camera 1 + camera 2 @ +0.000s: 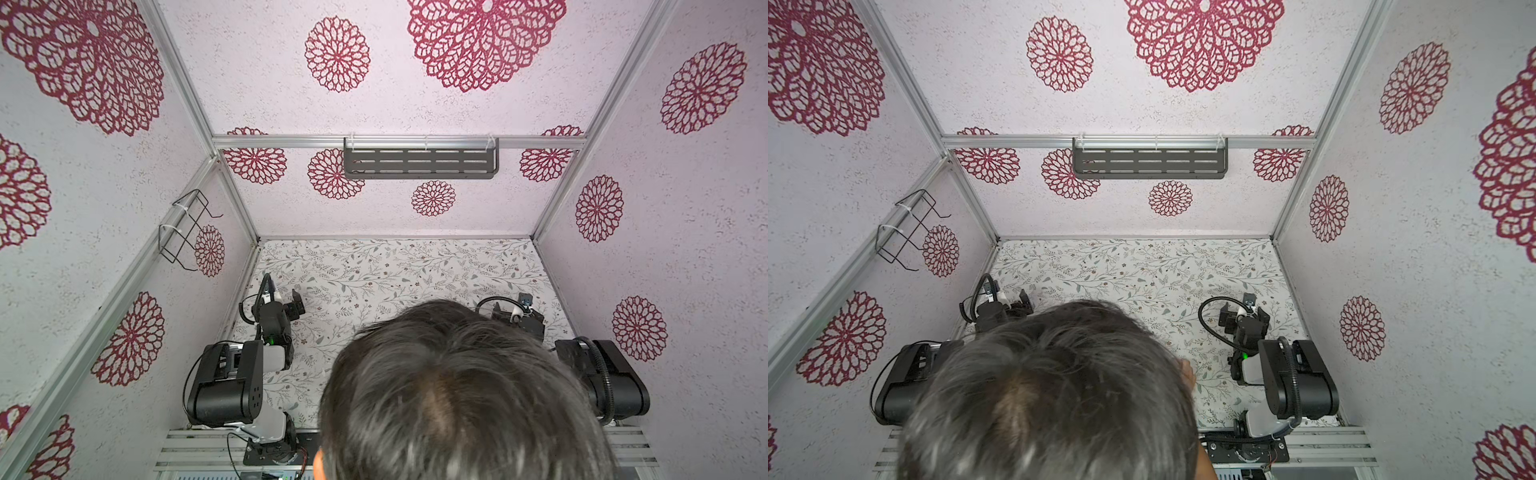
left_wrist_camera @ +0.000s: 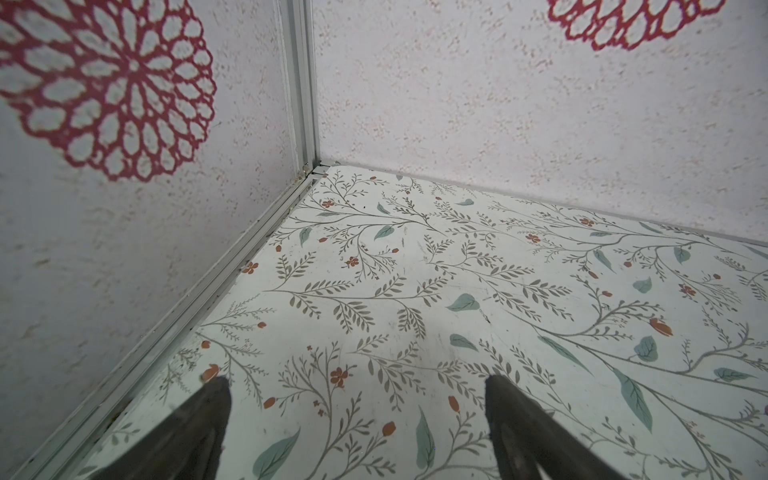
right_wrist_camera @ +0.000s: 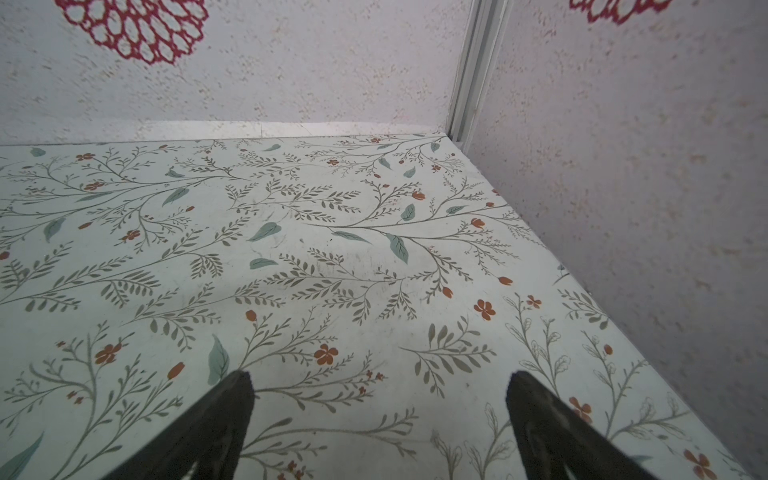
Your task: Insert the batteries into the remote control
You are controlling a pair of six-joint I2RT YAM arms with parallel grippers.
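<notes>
Floral-printed laminate, pale with grey sprigs and small orange flowers: the bench point(image 1: 415, 270), bare wherever my cameras reach. Item, left gripper point(image 2: 357, 382): jaws spread wide, nothing between them, low over the bench toward its left side, facing the far-left corner. Item, right gripper point(image 3: 382, 376): jaws equally wide, empty, low over the bench toward the right wall, facing the far-right corner. Item, person's head point(image 1: 457, 395): dark hair, leaning in from the near side, covering the near middle of the bench in both top views. Item, remote control: not visible in any view. Item, batteries: likewise not visible. Either may lie under the head, or not be on the bench at all; I cannot tell. Hence the entry on which my coming move depends is blank: which way the remote control lies from either gripper, how its long axis runs, which arm is nearer. Judgement: task not begun; both arms look parked, each to its own side, and would do best to wait until the head is out of the way and the things show.
</notes>
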